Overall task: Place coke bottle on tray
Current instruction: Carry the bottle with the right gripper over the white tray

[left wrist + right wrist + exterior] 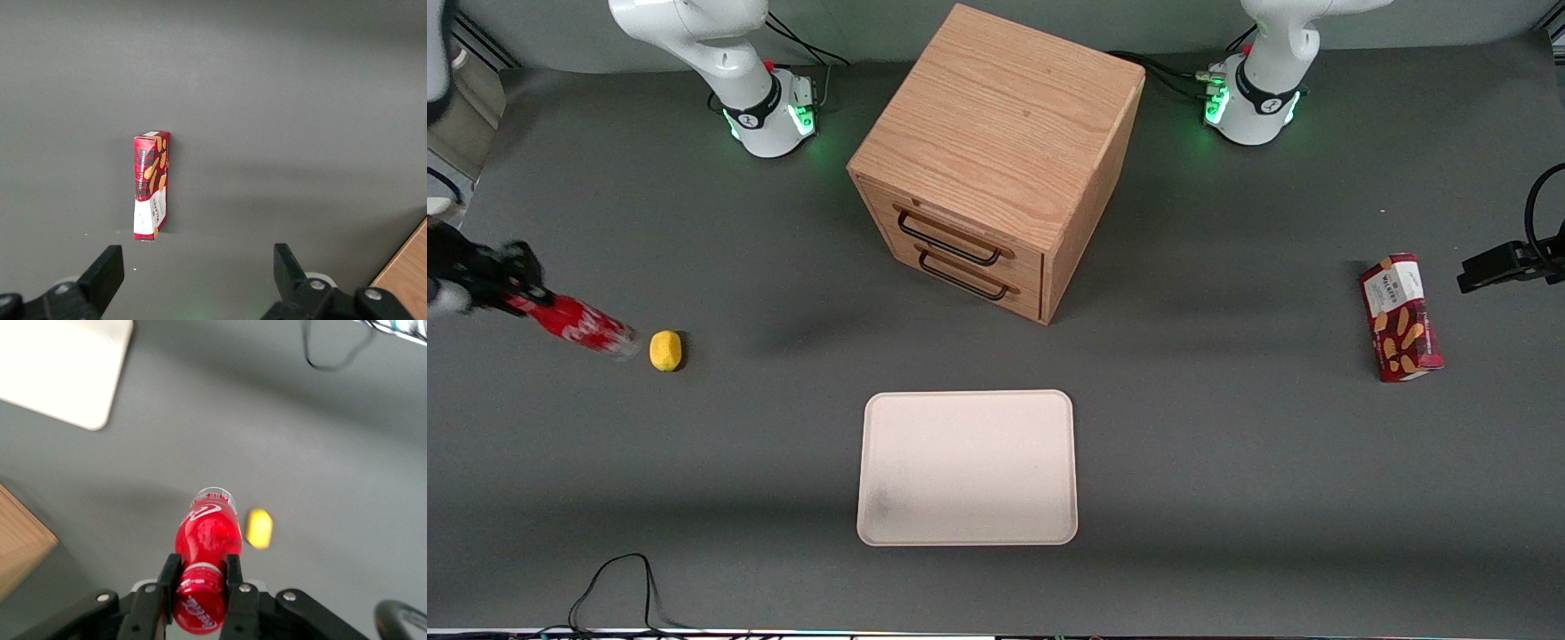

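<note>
The coke bottle [578,325] [205,540] is a slim red bottle with white script, held tilted above the table at the working arm's end. My gripper [511,283] [199,572] is shut on its neck just below the red cap, its clear base pointing toward the lemon. The cream tray [967,467] [57,367] lies flat and bare near the front camera, in front of the wooden cabinet.
A yellow lemon [665,350] [259,528] rests on the table just beside the bottle's base. The wooden drawer cabinet [996,156] stands mid-table with both drawers shut. A red wafer box [1400,317] [152,185] lies toward the parked arm's end. A black cable [618,582] loops near the front edge.
</note>
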`<state>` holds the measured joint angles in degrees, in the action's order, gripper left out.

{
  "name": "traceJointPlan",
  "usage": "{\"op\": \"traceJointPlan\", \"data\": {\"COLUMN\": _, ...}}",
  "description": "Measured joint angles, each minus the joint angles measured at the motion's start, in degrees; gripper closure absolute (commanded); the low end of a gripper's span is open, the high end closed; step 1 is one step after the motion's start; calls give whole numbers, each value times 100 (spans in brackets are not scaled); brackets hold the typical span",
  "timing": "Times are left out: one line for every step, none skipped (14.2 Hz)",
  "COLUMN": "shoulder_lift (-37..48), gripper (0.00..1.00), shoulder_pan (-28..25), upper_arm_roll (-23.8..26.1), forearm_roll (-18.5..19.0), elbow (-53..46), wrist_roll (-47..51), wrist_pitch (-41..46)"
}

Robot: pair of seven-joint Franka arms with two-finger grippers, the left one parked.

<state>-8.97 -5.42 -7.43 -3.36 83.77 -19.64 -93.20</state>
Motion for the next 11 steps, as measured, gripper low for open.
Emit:
{"op": "traceJointPlan", "data": {"shoulder_lift": -359, "gripper": 90, "shoulder_pan": -210, "upper_arm_roll": 23, "forearm_roll": -79, "elbow": -339, "wrist_roll": 289, "wrist_pitch": -7}}
{"op": "traceJointPlan", "data": {"shoulder_lift": -727, "gripper": 91, "shoulder_pan": -433, "upper_arm_roll": 32, "forearm_roll": -117, "elbow": -691, "wrist_roll": 582, "wrist_pitch": -18}}
{"op": "traceJointPlan", "data": {"shoulder_lift": -1087, "gripper": 92, "shoulder_pan": -659, "upper_arm_roll": 39, "forearm_roll": -126, "elbow": -1058, "wrist_roll": 870, "wrist_pitch": -32}}
{"op": "traceJointPlan", "data": {"shoulder_lift": -1420, "gripper": 93, "shoulder_pan": -881, "upper_arm_roll": 44, "forearm_roll": -132, "elbow": -1430, "wrist_roll": 1151, "wrist_pitch": -44}}
{"op": "traceJointPlan", "data": {"shoulder_lift": -1716, "gripper": 94, "shoulder_pan": -1102, "upper_arm_roll": 46, "forearm_roll": -134, "elbow": -1788, "wrist_roll": 1444, "wrist_pitch": -47}}
{"op": "traceJointPlan", "data": {"shoulder_lift": -1967, "gripper": 95, "shoulder_pan": -1305, "upper_arm_roll": 47, "forearm_roll": -136, "elbow": -2109, "wrist_roll": 1753, "wrist_pitch": -48}}
{"op": "traceJointPlan", "data": {"shoulder_lift": -2195, "gripper": 97, "shoulder_pan": -1492, "upper_arm_roll": 50, "forearm_roll": -137, "elbow": -2398, "wrist_roll": 2057, "wrist_pitch": -49}}
{"op": "traceJointPlan", "data": {"shoulder_lift": -2406, "gripper": 97, "shoulder_pan": -1666, "upper_arm_roll": 58, "forearm_roll": -139, "elbow": -2651, "wrist_roll": 2357, "wrist_pitch": -55}}
{"op": "traceJointPlan", "data": {"shoulder_lift": -2587, "gripper": 97, "shoulder_pan": -1809, "upper_arm_roll": 86, "forearm_roll": -140, "elbow": -2836, "wrist_roll": 2650, "wrist_pitch": -69}}
{"op": "traceJointPlan", "data": {"shoulder_lift": -2739, "gripper": 97, "shoulder_pan": -1921, "upper_arm_roll": 141, "forearm_roll": -140, "elbow": -2960, "wrist_roll": 2929, "wrist_pitch": -119}}
{"op": "traceJointPlan", "data": {"shoulder_lift": -2852, "gripper": 97, "shoulder_pan": -1995, "upper_arm_roll": 212, "forearm_roll": -141, "elbow": -3043, "wrist_roll": 3141, "wrist_pitch": -188}}
